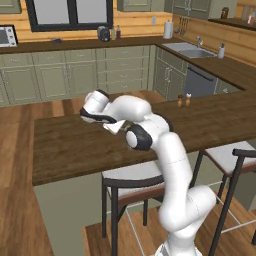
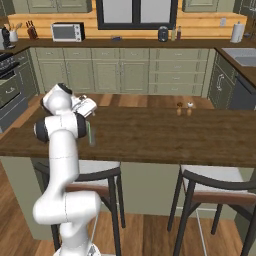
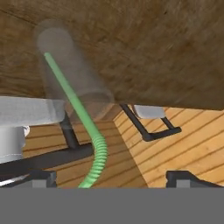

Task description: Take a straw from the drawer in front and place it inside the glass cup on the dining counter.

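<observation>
- Straw [image 3: 72, 97] placement is seen in the hand view: the green stem leans inside the glass cup [image 3: 72, 70], its far end near the cup's base and its ribbed bend curving out over the rim toward the camera.
- The gripper [image 3: 109, 177] is seen with its two dark fingertips [image 3: 41, 176] set wide apart at the bottom of the hand view; nothing is clamped between them, and the straw's near end passes between them without a visible touch.
- In the right base view the glass cup [image 2: 91, 134] is seen upright on the dining counter [image 2: 165, 135], just beside the arm's dark elbow joint, with a faint green line inside it.
- The cup stands close to the counter's near edge; in the hand view that edge runs right behind the cup, with a stool [image 3: 151, 118] and plank floor beyond it.
- Open wooden surface is left to the right of the cup in the right base view, up to two small shakers [image 2: 184, 108] standing well apart from it.
- In the left base view the gripper [image 1: 114, 126] is held low over the dining counter [image 1: 75, 145], and the cup is hidden by the arm.
- Two stools [image 2: 210, 187] are tucked under the counter's near side.
</observation>
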### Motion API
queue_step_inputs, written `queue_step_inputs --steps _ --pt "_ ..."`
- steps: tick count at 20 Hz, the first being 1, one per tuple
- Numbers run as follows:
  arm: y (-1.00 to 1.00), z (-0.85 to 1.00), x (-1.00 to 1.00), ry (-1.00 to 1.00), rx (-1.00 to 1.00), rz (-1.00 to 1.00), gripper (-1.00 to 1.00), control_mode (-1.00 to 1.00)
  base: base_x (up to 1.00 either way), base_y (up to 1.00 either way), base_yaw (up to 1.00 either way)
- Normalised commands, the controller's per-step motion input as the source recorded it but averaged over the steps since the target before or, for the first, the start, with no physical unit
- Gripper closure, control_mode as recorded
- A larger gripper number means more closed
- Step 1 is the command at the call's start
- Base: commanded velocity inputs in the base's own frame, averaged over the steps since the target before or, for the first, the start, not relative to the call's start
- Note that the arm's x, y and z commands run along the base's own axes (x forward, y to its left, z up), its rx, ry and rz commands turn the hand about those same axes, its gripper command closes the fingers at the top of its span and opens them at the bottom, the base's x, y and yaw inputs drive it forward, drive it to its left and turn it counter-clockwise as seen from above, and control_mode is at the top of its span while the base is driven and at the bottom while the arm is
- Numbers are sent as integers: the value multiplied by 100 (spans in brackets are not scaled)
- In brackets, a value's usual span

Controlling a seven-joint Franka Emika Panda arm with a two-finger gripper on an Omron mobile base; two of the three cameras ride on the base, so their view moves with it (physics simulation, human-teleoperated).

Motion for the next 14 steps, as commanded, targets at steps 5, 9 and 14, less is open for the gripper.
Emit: queue_step_inputs --steps 5,9,14 --pt "-1 -29 0 -6 15 1 -100 -100 0 0 0" --pt "0 -13 0 -10 21 6 -100 -100 0 0 0" --pt "0 0 0 -14 24 10 -100 -100 0 0 0"
